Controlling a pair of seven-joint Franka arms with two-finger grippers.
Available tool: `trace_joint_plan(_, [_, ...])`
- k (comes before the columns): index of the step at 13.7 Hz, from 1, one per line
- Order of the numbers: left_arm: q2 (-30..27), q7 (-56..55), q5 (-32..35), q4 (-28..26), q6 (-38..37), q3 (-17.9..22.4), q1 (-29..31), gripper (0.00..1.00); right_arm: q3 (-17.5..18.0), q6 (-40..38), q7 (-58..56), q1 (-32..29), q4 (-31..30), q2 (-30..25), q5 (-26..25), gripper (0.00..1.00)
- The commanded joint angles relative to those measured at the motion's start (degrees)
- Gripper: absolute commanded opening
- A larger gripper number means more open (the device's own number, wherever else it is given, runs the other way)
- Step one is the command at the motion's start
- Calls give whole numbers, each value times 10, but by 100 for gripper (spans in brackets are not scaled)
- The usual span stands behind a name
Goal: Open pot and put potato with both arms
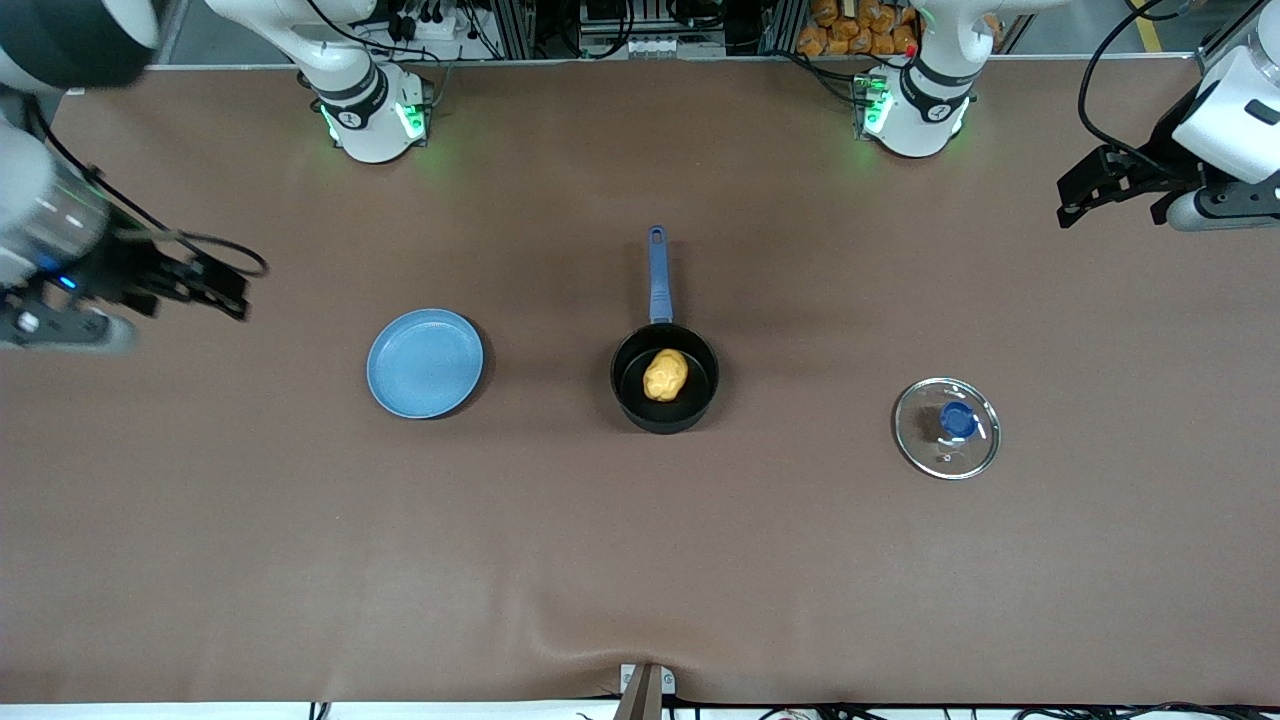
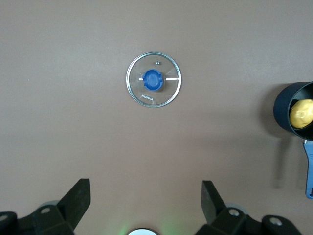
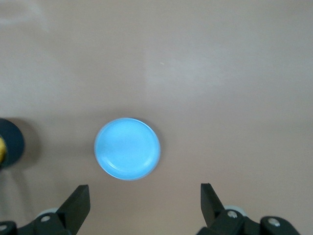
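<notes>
Left gripper [image 1: 1072,200], right gripper [image 1: 232,292] agape, aloft; potato [image 1: 665,375] in pot [image 1: 665,412]; lid [image 1: 947,428], plate [image 1: 425,362] flanking.

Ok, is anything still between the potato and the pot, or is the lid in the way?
Nothing visible is. The potato already lies inside the open pot. The lid rests flat on the table toward the left arm's end, apart from the pot. Both the left gripper and the right gripper are open and empty.
</notes>
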Motion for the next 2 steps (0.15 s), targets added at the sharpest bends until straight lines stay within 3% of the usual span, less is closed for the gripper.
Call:
trace_joint_plan(1, [6, 6, -5, 15, -12, -3, 5, 100, -30, 2, -30, -3, -76, -65, 16, 100])
trace_joint_plan(2, [6, 6, -4, 15, -12, -3, 5, 100, -30, -2, -31, -2, -88, -76, 15, 100])
